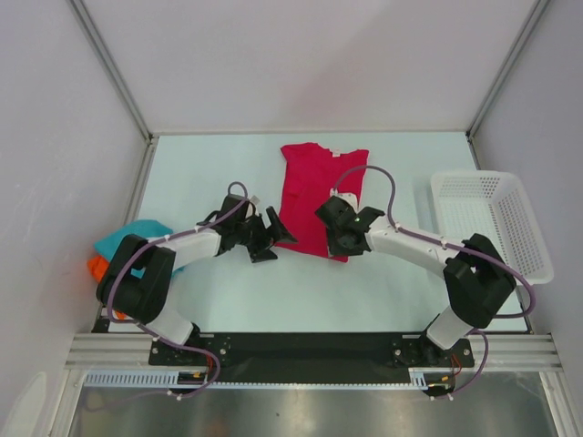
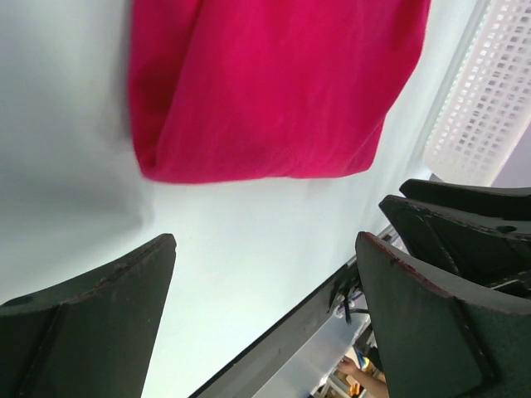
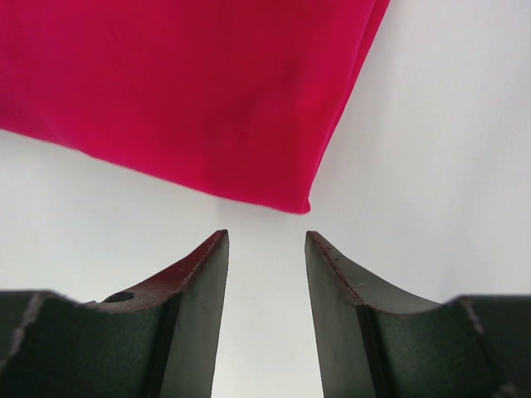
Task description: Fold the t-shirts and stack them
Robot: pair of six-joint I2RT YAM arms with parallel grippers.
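pink shirt (image 1: 312, 182): flat, mid-table | left gripper (image 2: 265, 249): jaws wide, empty, beside near-left corner | right gripper (image 3: 265, 236): jaws apart, empty, at near-right corner | handling: likely light, limp, sagging; pinch both near corners

White mesh basket (image 1: 496, 228) (plastic, apparently) sits at the table's (image 1: 219, 164) right edge.

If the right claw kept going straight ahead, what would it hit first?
Probably the near corner of the crimson shirt, just ahead of the open right gripper; depth is unclear.
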